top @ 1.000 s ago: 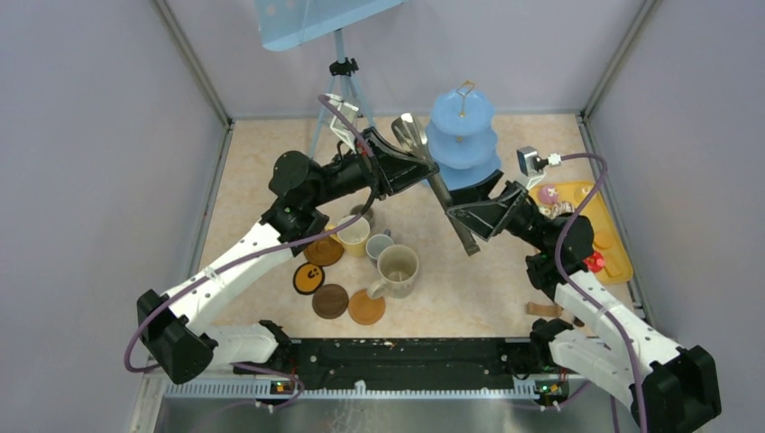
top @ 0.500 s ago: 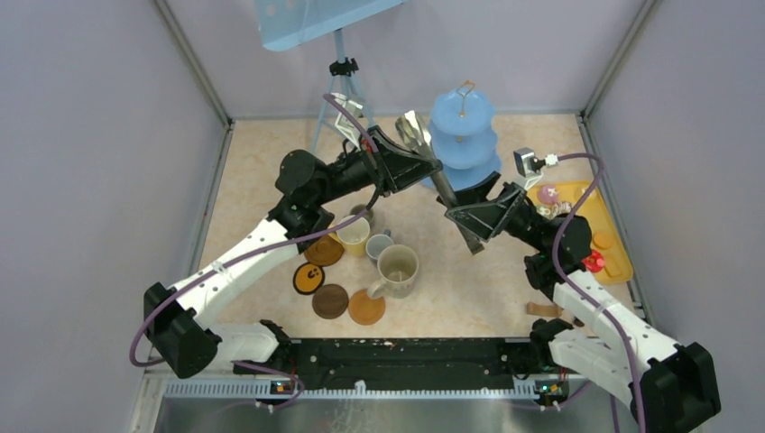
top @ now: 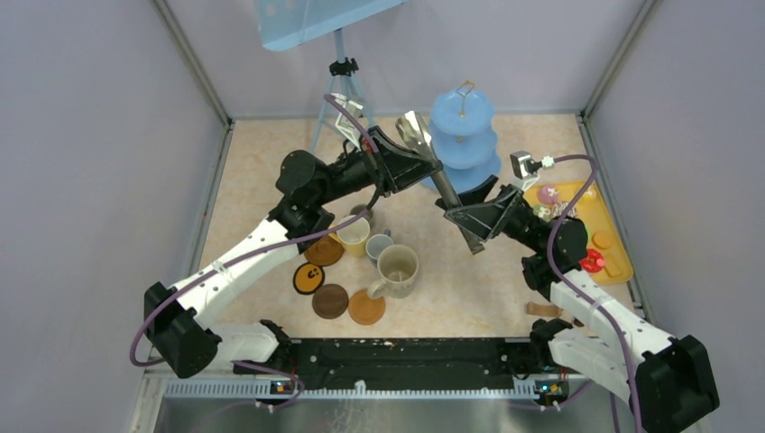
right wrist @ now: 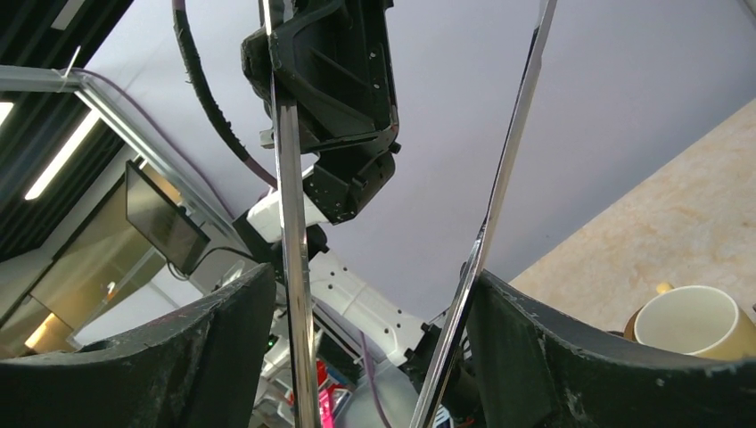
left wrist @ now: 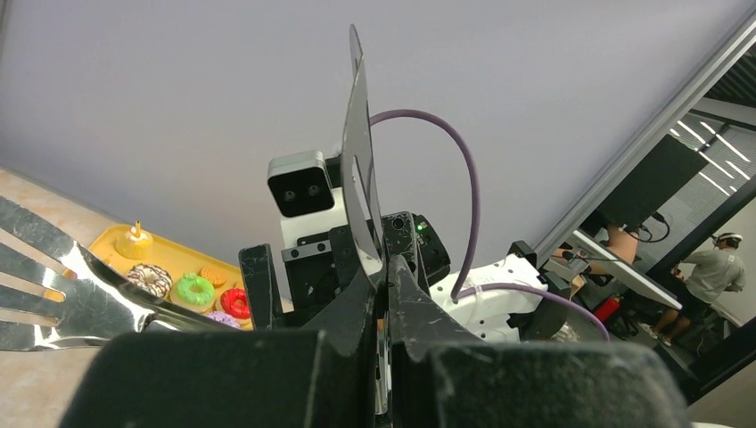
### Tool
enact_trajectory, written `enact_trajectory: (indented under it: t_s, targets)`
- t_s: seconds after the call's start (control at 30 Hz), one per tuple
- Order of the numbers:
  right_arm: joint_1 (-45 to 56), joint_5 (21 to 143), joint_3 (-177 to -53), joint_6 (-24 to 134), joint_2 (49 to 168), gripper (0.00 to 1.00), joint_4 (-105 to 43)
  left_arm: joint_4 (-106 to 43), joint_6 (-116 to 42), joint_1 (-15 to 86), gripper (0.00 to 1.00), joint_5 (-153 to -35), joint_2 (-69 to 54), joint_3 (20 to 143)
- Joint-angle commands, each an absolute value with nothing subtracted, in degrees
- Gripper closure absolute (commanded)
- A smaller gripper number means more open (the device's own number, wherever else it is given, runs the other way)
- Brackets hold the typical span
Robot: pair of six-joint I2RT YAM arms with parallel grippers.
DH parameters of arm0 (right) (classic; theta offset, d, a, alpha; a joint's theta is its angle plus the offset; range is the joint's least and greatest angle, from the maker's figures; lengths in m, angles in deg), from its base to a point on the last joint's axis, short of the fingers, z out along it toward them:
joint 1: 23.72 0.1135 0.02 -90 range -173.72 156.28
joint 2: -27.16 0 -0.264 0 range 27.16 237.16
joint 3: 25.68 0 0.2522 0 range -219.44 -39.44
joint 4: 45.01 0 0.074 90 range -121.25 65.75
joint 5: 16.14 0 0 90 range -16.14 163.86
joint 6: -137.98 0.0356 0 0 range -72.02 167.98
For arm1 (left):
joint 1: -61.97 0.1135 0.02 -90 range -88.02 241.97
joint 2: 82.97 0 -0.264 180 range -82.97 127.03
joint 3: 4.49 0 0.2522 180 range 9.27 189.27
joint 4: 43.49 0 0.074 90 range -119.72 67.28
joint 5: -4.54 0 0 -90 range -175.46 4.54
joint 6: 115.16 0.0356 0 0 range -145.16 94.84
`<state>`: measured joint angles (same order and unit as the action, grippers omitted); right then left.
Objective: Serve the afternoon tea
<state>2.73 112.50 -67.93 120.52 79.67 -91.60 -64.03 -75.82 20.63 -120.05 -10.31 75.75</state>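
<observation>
L gripper [left wrist: 383, 290] clamped on metal tongs [left wrist: 361, 178], one arm. R wrist cam shows R gripper [right wrist: 374, 303] spread, both arms btwn its fingers [right wrist: 571, 357].

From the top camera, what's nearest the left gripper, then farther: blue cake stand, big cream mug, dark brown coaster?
1. Blue cake stand, just right of the left gripper.
2. Big cream mug, mid-table.
3. Dark brown coaster, near edge.
</observation>
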Motion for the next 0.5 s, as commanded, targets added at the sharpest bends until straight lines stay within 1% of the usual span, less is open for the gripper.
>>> enact_trajectory:
  t_s: [0.0,0.07,0.13,0.2,0.27,0.33,0.4,0.47]
  targets:
    - [3.1,111.5,-68.0,119.0,78.6,0.27,-93.8,-64.9,-75.0,20.6,0.98,-117.4,-10.1,75.4]
    - [3.1,111.1,-68.2,117.8,78.2,0.29,-92.1,-64.2,-75.6,20.7,0.90,-116.6,-9.9,75.2]
    - [3.1,110.7,-68.5,116.5,77.7,0.32,-89.9,-63.6,-76.0,20.6,0.88,-116.1,-9.7,75.1]
    - [3.1,110.2,-68.6,115.2,77.2,0.33,-87.9,-63.0,-76.4,20.6,0.79,-115.8,-9.3,75.1]
    - [3.1,109.3,-68.6,114.6,76.4,0.35,-86.6,-62.5,-76.6,20.6,0.75,-115.7,-9.0,75.0]
    - [3.1,108.5,-68.5,114.1,75.8,0.36,-85.4,-62.3,-76.8,20.8,0.65,-115.5,-9.0,74.7]
    - [3.1,107.9,-68.4,113.8,75.3,0.38,-84.5,-62.2,-76.7,20.8,0.53,-115.3,-9.2,74.3]
    - [3.1,107.1,-68.2,113.7,74.9,0.40,-83.9,-62.1,-76.3,20.8,0.52,-115.0,-9.7,74.1]
